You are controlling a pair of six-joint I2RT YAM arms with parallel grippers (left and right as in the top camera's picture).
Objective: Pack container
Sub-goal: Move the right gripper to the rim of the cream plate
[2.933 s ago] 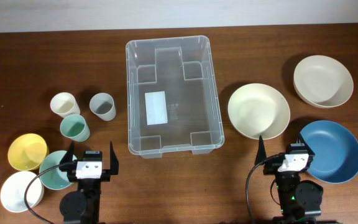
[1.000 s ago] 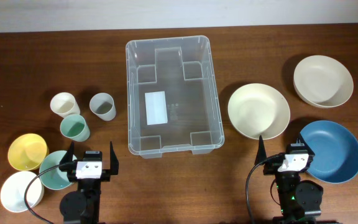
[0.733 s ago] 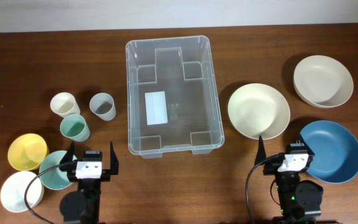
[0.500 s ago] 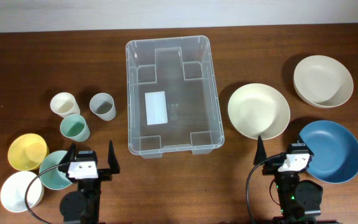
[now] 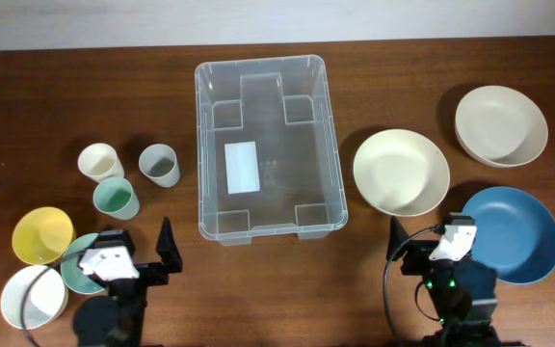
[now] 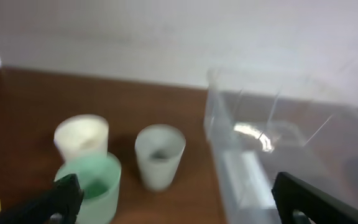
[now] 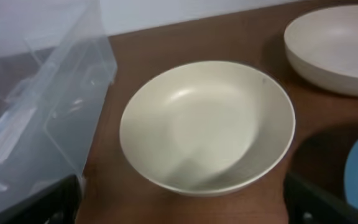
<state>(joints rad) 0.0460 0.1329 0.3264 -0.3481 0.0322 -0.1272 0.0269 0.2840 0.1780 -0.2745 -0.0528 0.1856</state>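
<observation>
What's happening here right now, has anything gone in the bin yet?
Nothing is being handled and nothing is packed. Both arms sit at the near edge of the table, and the left pincer and right pincer are open and empty. The container in the middle holds nothing. Three cups and three small bowls stand on its left, three large bowls on its right.

I see the clear container (image 5: 200, 145) upright, open-topped, a white label on its floor. It lies ahead, between left claw (image 5: 135, 249) and right claw (image 5: 432, 241).
</observation>
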